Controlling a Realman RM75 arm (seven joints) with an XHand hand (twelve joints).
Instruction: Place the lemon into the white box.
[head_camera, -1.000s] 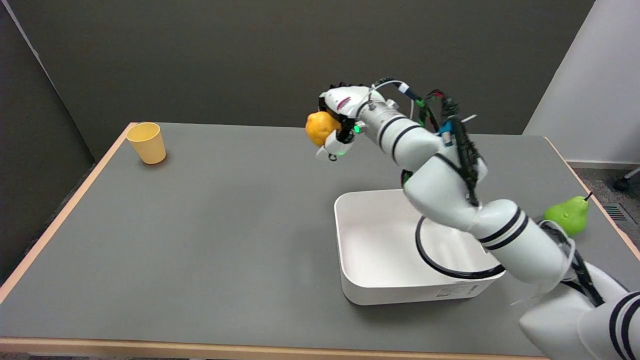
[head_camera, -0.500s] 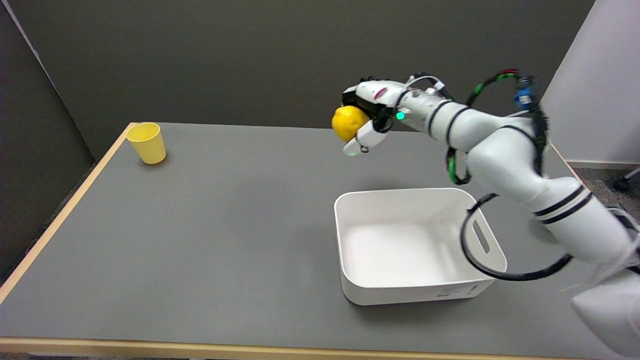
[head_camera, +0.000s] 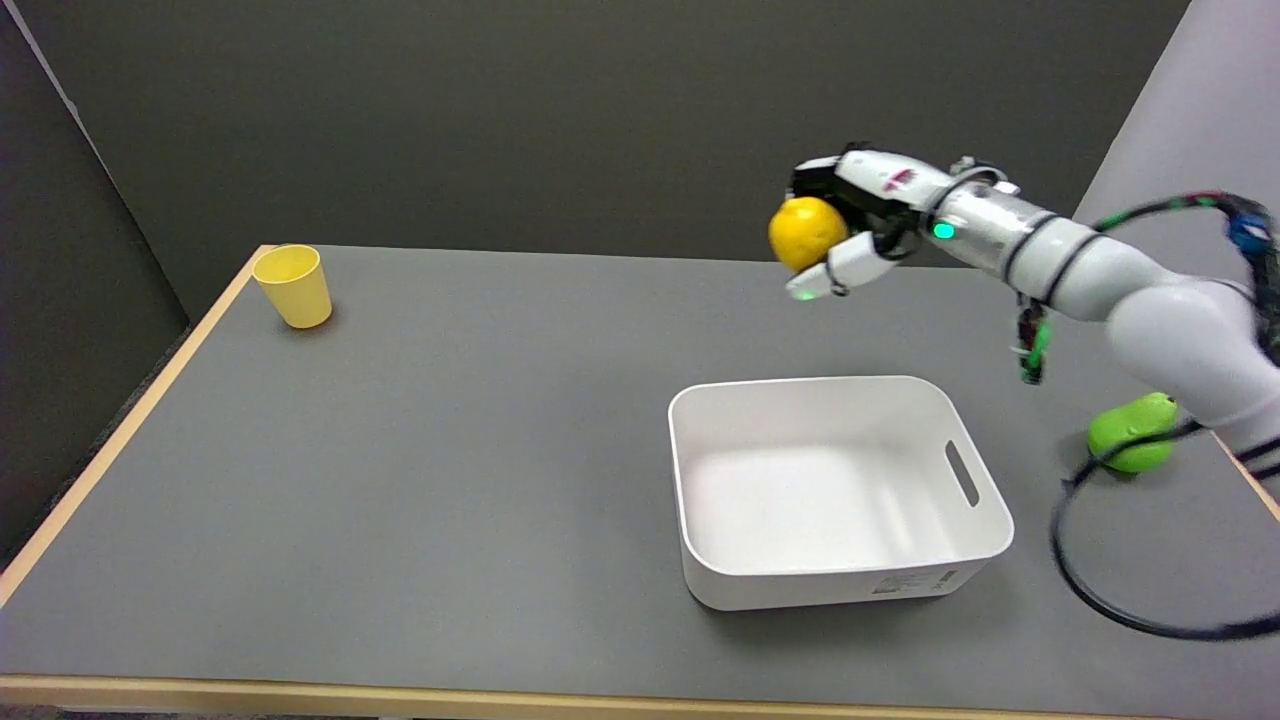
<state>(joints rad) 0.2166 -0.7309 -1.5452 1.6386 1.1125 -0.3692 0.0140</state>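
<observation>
Already the pick-up is done: the right hand (head_camera: 850, 225) grips the lemon (head_camera: 806, 232), its fingers (head_camera: 835, 278) curled round the fruit, holding it high in the air above the table (head_camera: 400, 450). From the white box (head_camera: 985, 540), the lemon shows at about twelve o'clock, beyond its far rim and not over its bare inside. What is left, I judge, is carrying it over the opening, lowering and releasing. A yellow cup (head_camera: 293, 285) stands at ten o'clock, a green pear (head_camera: 1130, 432) at three.

My fingers (head_camera: 850, 268) clasp the round yellow lemon (head_camera: 806, 232) from the right, up in the air; the white box (head_camera: 740, 570) sits open, below them.
</observation>
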